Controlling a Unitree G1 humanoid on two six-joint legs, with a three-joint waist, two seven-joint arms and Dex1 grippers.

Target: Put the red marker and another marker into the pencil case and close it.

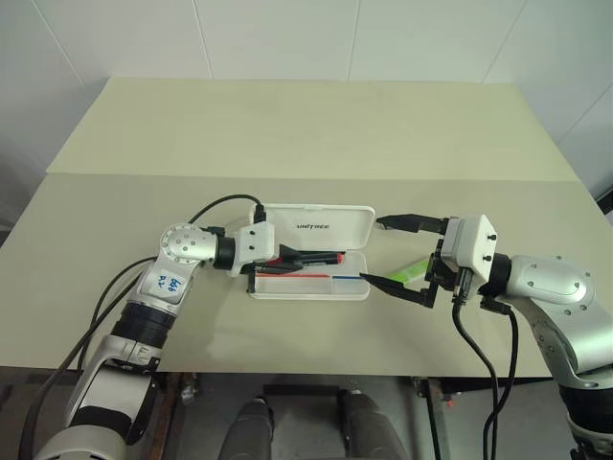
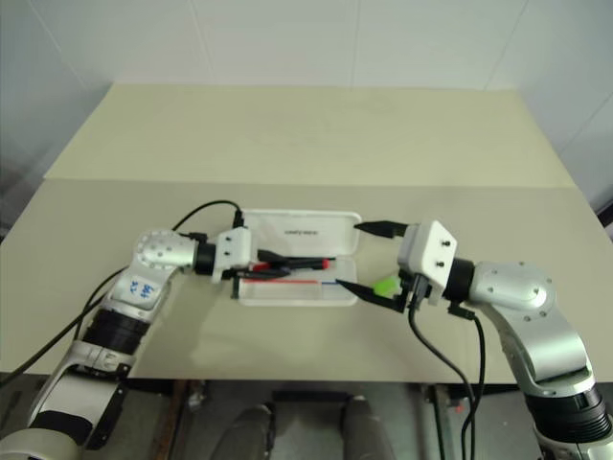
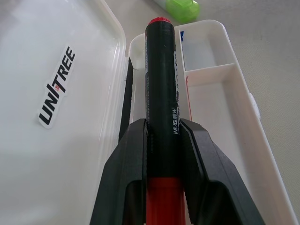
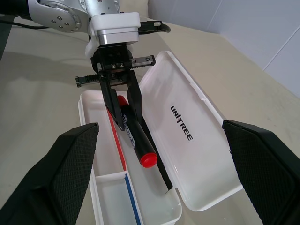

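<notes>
the left gripper (image 1: 287, 257), clamped on the slim black red-capped marker (image 4: 136, 140), holds it over the open white plastic pencil case (image 1: 356, 287), nothing stowed; the lime-green highlighter (image 2: 387, 285) lies by the wide-open right gripper (image 1: 393, 253).

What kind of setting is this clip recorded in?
Probably a robot test or lab room: a bare beige tabletop against plain white wall panels, with a white hinged plastic pencil case lettered UNITREE laid out.
</notes>
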